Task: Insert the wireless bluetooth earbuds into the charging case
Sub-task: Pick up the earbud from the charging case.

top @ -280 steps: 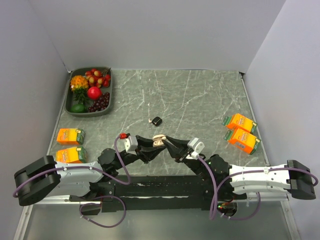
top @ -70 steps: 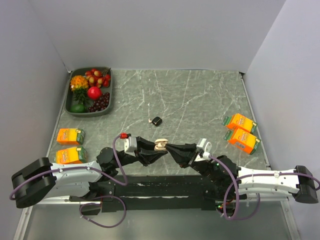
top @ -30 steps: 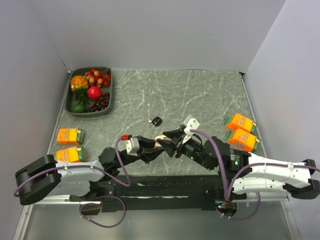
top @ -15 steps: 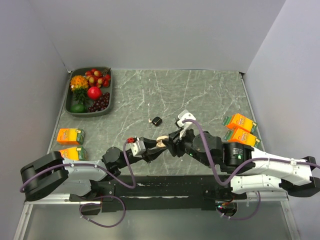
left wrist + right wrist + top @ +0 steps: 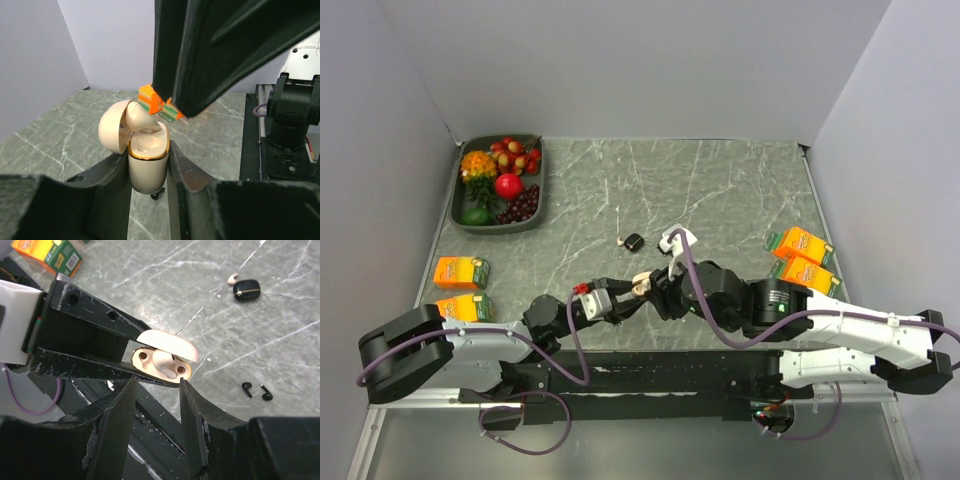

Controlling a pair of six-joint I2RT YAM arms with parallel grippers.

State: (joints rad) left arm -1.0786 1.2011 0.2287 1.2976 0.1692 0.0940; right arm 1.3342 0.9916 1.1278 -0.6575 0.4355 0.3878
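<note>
My left gripper [image 5: 147,156] is shut on a beige charging case [image 5: 146,172] with a gold rim, held upright with its lid [image 5: 170,344] open. A beige earbud [image 5: 167,365] lies slanted across the case's wells. My right gripper [image 5: 157,385] is open and empty, with its fingertips [image 5: 131,390] just short of the case rim. On the table lie two tiny black earbuds [image 5: 247,389] side by side. Farther off, a small glossy black case [image 5: 247,289] stands shut with another beige earbud [image 5: 232,278] beside it. In the top view both grippers meet at the beige case [image 5: 640,281].
A grey tray [image 5: 468,228] of fruit stands at the back left. Two orange cartons [image 5: 460,272] lie at the left, and two more [image 5: 802,262] at the right. The right arm's [image 5: 760,305] wrist and forearm stretch across the near middle of the table.
The right arm has opened its gripper wider at the beige case. The left gripper has stayed in about the same place, still holding the case.
</note>
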